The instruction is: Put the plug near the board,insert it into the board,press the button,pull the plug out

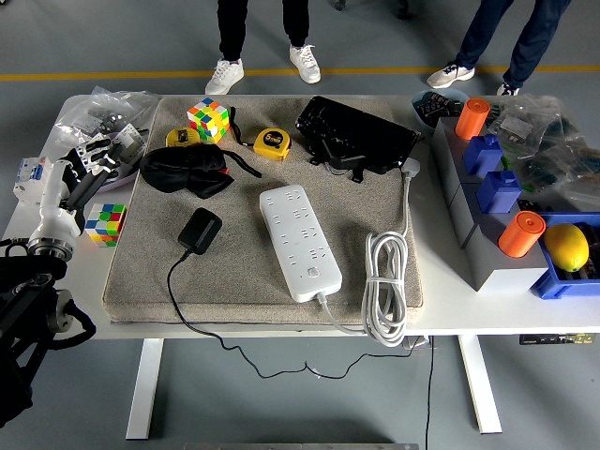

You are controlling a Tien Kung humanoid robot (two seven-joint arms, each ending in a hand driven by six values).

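**Plug and board at rest on the mat; left hand at the table's left edge**

The black plug (200, 230) lies flat on the grey mat (234, 272), left of centre, with nothing gripping it. Its thin black cable (178, 305) runs from the plug toward the near edge of the mat, passes over the table edge and hangs below.

The white board (300, 242) lies just to the right of the plug, apart from it, set diagonally with its far end toward the upper left and its switch end toward the near right. No plug sits in any of its sockets. Its thick white cord (386, 281) is coiled on the mat's right side.

The left hand (77, 173) is raised over the table's left margin, well apart from the plug. Its fingers (94, 155) are spread and loosely extended, holding nothing. A small Rubik's cube (106, 223) sits on the table just beside and below this hand. The right hand does not appear.

Farther back on the mat are a black cloth bundle (186, 171), a second Rubik's cube (208, 120), a yellow tape measure (272, 142) and a black case (356, 136). On the right stand grey boxes (487, 253) carrying orange cylinders (520, 234) and blue blocks (497, 190), with a lemon (565, 247) in a blue tray.

Two persons stand at the far side; only legs and shoes are visible.
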